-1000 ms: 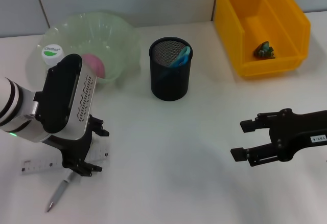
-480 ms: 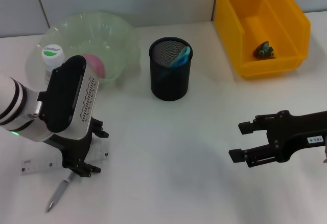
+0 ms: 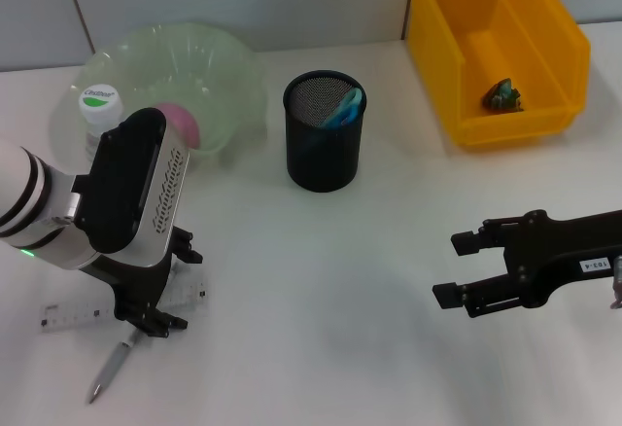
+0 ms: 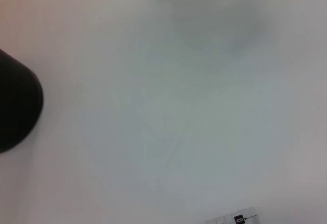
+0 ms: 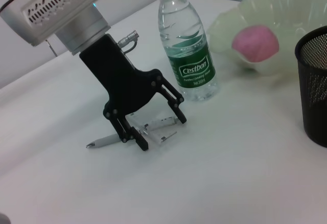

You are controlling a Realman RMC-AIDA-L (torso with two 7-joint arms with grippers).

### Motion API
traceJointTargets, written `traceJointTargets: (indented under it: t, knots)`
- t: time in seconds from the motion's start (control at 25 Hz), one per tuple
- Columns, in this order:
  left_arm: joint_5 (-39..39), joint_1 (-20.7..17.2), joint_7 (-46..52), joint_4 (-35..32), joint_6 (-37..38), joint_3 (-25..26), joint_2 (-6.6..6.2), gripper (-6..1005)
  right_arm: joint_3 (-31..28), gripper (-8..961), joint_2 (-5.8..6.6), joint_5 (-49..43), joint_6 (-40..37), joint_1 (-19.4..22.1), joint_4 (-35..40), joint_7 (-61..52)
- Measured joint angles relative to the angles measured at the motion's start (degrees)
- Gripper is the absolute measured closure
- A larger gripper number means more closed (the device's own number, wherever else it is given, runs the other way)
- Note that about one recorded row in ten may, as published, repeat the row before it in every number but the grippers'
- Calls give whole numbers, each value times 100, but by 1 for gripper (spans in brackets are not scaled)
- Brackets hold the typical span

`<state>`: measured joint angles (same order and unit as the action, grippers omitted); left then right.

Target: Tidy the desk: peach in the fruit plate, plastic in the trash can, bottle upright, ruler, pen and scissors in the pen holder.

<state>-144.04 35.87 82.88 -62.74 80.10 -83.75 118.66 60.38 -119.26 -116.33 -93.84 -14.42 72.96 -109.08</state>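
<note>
While your left gripper (image 3: pixel 154 300) stands with jaws spread straddling the ruler (image 3: pixel 68 316), whose long axis crosses the gap between them, the pen (image 3: pixel 110 371) runs under one jaw and on between the two, and the right gripper (image 3: pixel 459 268), also spread, idles well apart.

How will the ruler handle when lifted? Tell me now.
Probably thin and light: the clear ruler lies flat on the desk, so its edges may be hard to catch. It looks like smooth plastic, likely slippery and slightly bendy. The left hand stands open over it. Right hand idles apart.
</note>
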Motion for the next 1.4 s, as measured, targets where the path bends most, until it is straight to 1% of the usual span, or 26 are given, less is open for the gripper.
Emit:
traceJointTargets:
  t: [0.28, 0.68, 1.28, 1.4]
  knots:
    - [-27, 33, 34, 26, 28, -40, 7, 249, 0, 105, 0, -21, 0, -12, -2, 10]
    - [-46, 93, 43, 66, -22, -53, 18, 374, 0, 105, 0, -35, -2, 4, -2, 10]
    - [-48, 95, 57, 59, -15, -114, 17, 401, 0, 105, 9, -40, -2, 15, -2, 9]
    - [-47, 102, 87, 48, -21, -118, 20, 474, 0, 105, 9, -40, -2, 22, -2, 9]
